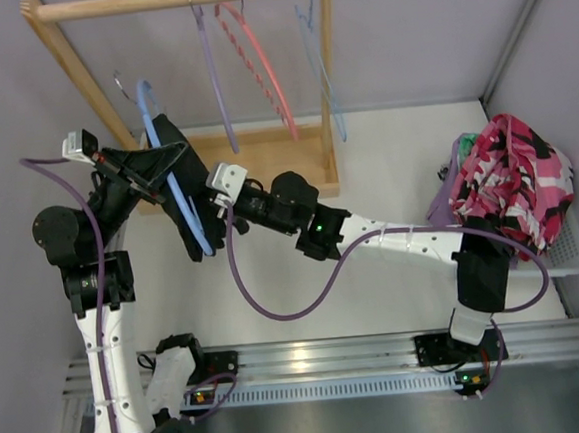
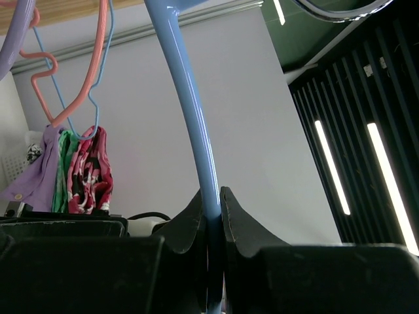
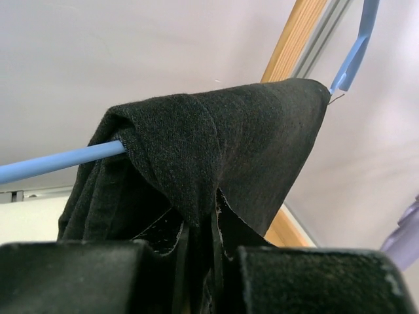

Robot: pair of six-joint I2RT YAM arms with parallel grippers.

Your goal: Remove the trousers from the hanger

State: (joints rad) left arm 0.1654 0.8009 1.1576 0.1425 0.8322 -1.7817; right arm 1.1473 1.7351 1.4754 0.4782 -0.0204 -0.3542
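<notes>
I'm scanning all three feeds and nothing comes up readable: no lettering, brand, number or sign that I can make out. The hanger (image 1: 173, 186) is plain blue plastic and the trousers (image 3: 222, 144) are plain black cloth, with no legible tag on either. From the top view, the white arm casing (image 1: 412, 239) carries no print I can resolve.
</notes>
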